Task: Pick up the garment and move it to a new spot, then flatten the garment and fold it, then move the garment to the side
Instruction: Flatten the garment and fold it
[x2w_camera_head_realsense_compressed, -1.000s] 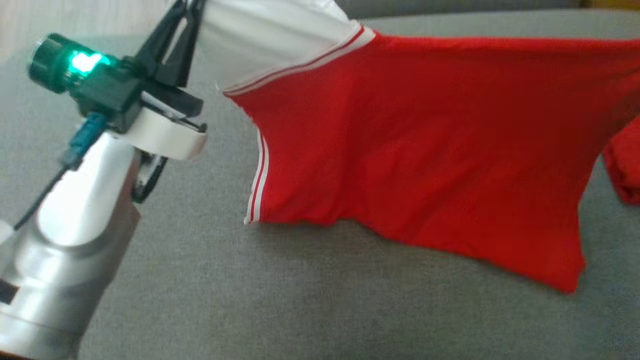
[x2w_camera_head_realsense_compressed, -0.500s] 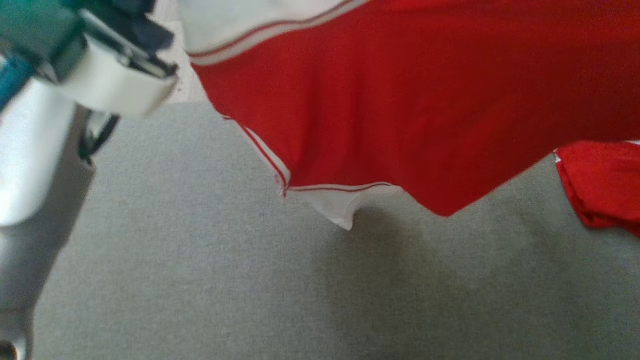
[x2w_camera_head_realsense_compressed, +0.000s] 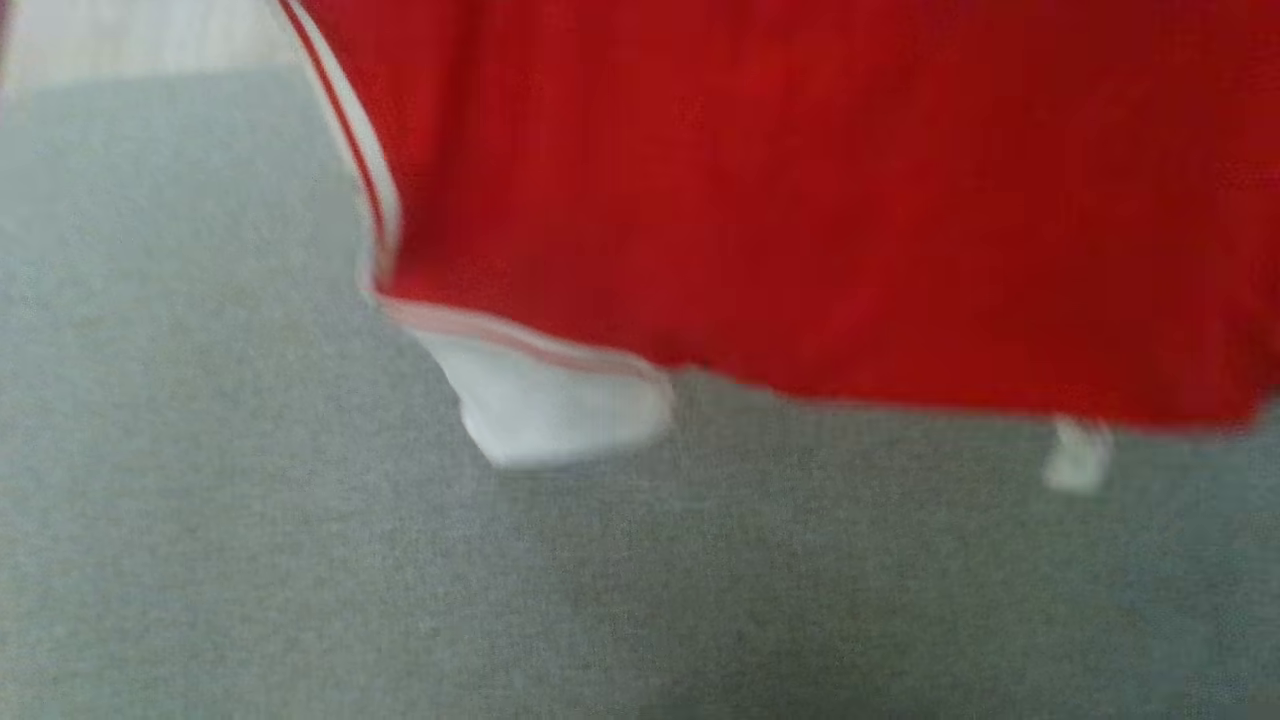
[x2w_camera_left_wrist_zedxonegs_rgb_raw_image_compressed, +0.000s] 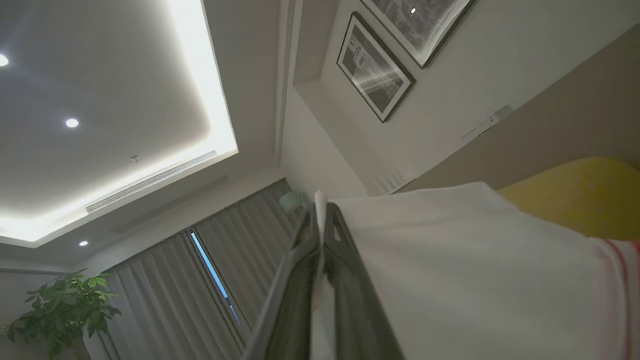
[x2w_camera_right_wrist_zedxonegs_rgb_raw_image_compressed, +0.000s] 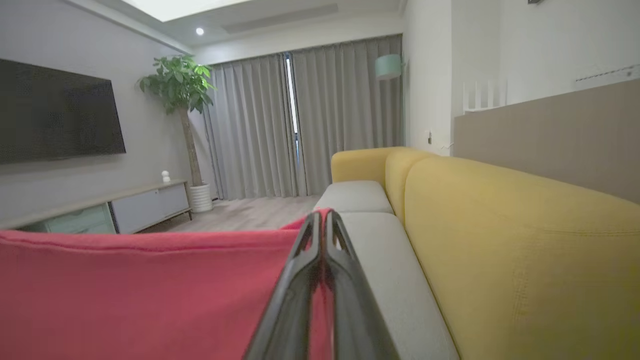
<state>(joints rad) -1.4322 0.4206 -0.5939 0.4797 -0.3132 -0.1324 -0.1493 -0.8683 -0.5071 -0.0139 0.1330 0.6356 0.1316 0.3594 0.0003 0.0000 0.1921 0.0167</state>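
Lifted clear now, the red-and-white fabric garment (x2w_camera_head_realsense_compressed: 800, 200) hangs over the grey sofa cushion (x2w_camera_head_realsense_compressed: 250, 560) it touched a second ago. Pinched tight by the left gripper (x2w_camera_left_wrist_zedxonegs_rgb_raw_image_compressed: 320, 202) on white cloth, right gripper (x2w_camera_right_wrist_zedxonegs_rgb_raw_image_compressed: 322, 216) on red.

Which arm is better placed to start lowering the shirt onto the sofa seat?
Probably the right. The right pincer, shut on the red garment, points level along the grey seat. The left pincer, shut on the white sleeve, points up toward the ceiling.
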